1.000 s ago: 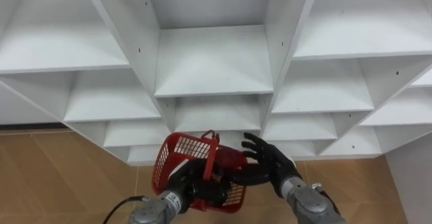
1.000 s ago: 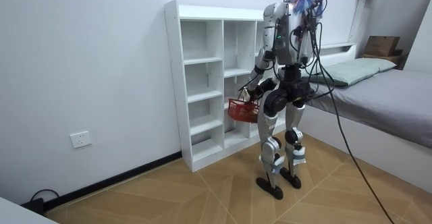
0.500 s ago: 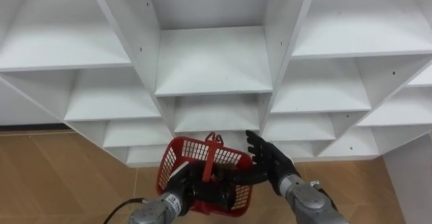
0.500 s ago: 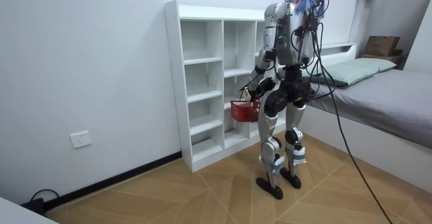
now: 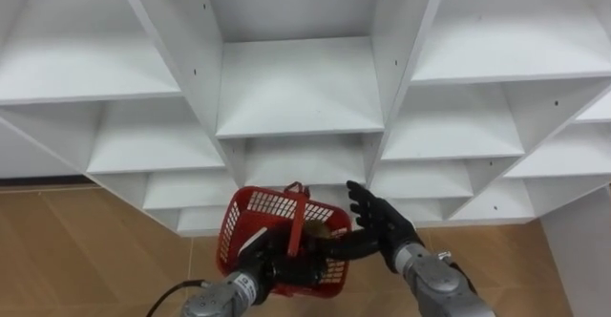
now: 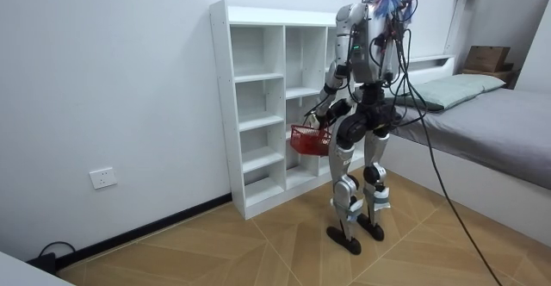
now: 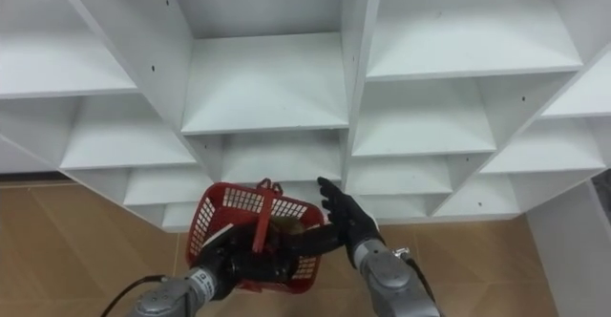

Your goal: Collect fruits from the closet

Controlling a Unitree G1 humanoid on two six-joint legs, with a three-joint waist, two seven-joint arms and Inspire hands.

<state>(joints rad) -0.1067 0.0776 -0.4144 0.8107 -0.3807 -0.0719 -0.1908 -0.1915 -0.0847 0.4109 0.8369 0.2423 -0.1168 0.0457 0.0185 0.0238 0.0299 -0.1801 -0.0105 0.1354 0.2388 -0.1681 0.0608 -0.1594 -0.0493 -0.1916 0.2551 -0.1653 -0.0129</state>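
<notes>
A red mesh basket [image 5: 263, 217] with a raised handle hangs tilted before the low middle compartments of the white closet [image 5: 301, 88]. My left hand [image 5: 260, 271] grips it by the handle, dark fingers curled around the handle. My right hand [image 5: 382, 226] is at the basket's right rim, fingers straight and spread, thumb reaching over the inside. A small brownish thing [image 7: 286, 226] lies in the basket; I cannot tell what it is. The shelves in sight are bare. In the room view I stand upright facing the closet with the basket [image 6: 308, 139] at hip height.
The closet's uprights and shelf edges [image 5: 387, 78] stand close ahead. Wooden floor [image 5: 86, 250] lies below on the left. A bed [image 6: 491, 122] is behind me on the room view's right, and a wall socket [image 6: 102, 177] is on its left.
The basket has swung a little left and up since half a second ago and tilts more. My right hand stays at its right rim.
</notes>
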